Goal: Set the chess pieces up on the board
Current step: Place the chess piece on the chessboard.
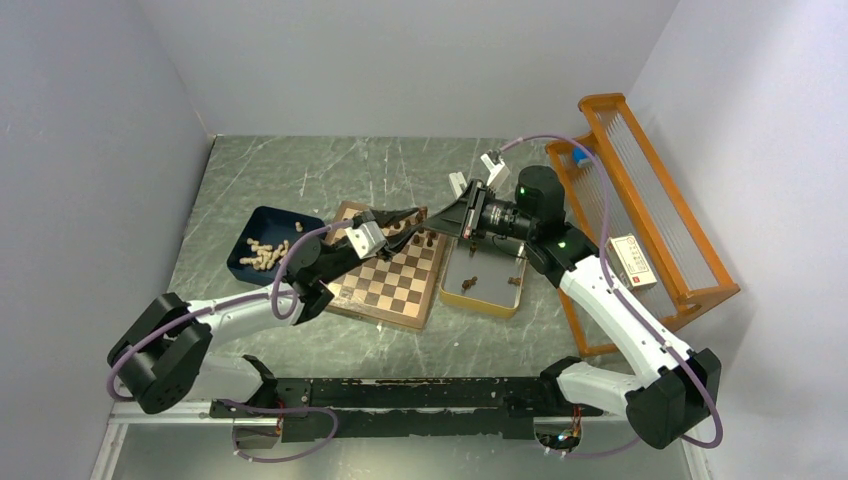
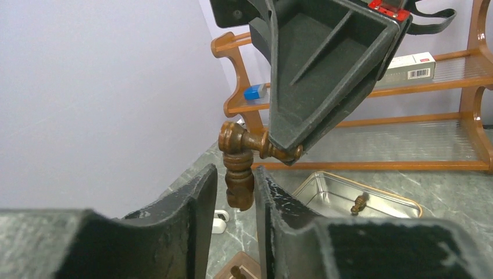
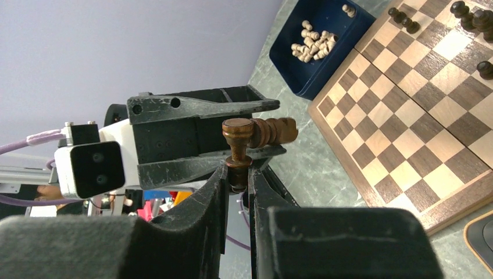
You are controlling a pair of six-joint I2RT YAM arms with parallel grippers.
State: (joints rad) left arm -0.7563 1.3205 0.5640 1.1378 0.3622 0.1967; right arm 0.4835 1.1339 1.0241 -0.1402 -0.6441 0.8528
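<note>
Up over the board's (image 1: 385,288) far edge, my right gripper (image 3: 237,174) is clamped on a brown chess piece (image 3: 238,148); left gripper (image 2: 236,186) straddles a ribbed piece (image 2: 239,174) touching it; can't tell if it's actually pinching.

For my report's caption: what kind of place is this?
Probably a robot test cell: bare grey walls enclose a marbled table, with left arm and right arm mounted at its edge.

Pale grey walls (image 1: 400,60) enclose a green marbled tabletop (image 1: 300,170), orange wooden rack (image 1: 650,210) at right.
</note>
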